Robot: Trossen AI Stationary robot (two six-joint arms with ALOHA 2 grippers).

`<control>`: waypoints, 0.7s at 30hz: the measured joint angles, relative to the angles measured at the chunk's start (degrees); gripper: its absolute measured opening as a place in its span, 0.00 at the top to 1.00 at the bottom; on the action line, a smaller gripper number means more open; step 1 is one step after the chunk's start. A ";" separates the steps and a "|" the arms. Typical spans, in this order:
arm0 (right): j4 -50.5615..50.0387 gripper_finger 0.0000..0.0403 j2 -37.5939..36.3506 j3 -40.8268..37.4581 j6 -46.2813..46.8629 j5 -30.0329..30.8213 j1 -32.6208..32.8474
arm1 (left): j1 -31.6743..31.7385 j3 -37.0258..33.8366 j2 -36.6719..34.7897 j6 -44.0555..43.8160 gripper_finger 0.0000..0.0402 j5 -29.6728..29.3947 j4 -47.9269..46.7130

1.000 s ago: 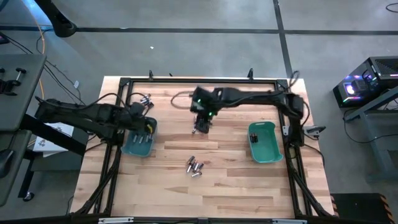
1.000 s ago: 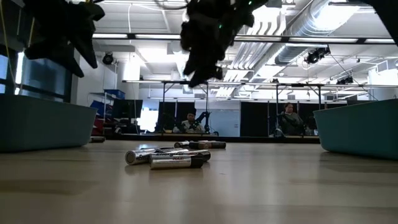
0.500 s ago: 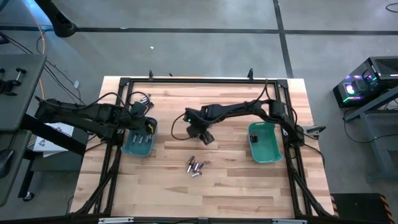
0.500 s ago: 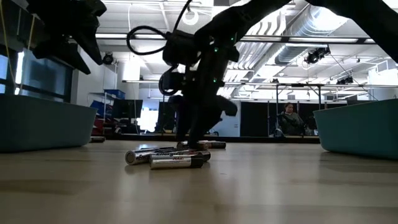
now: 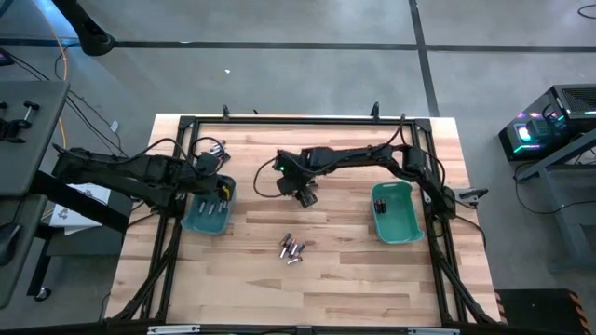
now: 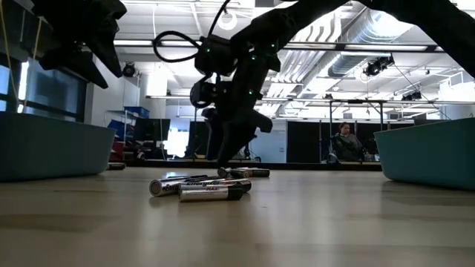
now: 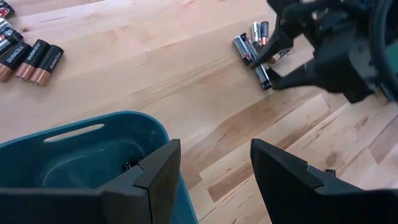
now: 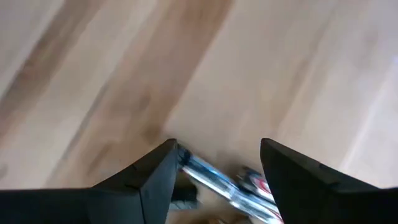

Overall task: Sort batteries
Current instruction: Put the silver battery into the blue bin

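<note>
A small heap of batteries [image 5: 291, 249] lies on the wooden table's middle, also seen in the low view [image 6: 200, 187] and the left wrist view [image 7: 254, 45]. My right gripper [image 5: 304, 197] hangs open just on their far side, fingers pointing steeply down, low over the table [image 6: 226, 152]; a silvery battery [image 8: 211, 180] shows between its fingers [image 8: 155, 174], untouched. My left gripper [image 7: 214, 146] waits open above the left teal bin [image 5: 207, 212]. More copper-ended batteries [image 7: 31, 59] lie at the far left [image 5: 217, 147].
A second teal bin [image 5: 396, 212] stands at the table's right with dark cells in it. A black frame rail [image 5: 298, 119] runs round the table. Bare wood lies between the heap and the near edge.
My right gripper has come down from high above the table to just over it, a little toward the near edge and the heap of batteries, and its wrist has rolled. Its fingers have stayed open. The batteries have not moved.
</note>
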 joint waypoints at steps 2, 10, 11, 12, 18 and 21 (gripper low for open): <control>-0.80 0.45 -0.04 0.59 -1.54 -1.07 -0.87 | 0.00 0.00 0.00 0.00 0.54 0.02 0.01; -2.49 0.54 -0.04 -2.32 -3.01 -3.99 -2.84 | 0.00 0.00 0.00 0.00 0.54 0.09 0.02; -2.37 0.55 -0.04 -2.71 -3.03 -4.05 -2.74 | 0.00 0.00 0.00 0.00 0.54 0.09 0.02; -2.00 0.57 -0.04 -3.09 -3.02 -4.03 -2.58 | 0.00 0.00 0.00 0.00 0.54 0.09 0.02; -0.07 0.64 -0.04 -4.68 -2.72 -4.60 -1.54 | 0.00 0.00 0.00 0.00 0.54 0.09 0.02; -0.07 0.67 0.00 -4.90 -2.39 -4.72 -1.11 | 0.00 0.00 0.00 -0.02 0.54 0.09 0.02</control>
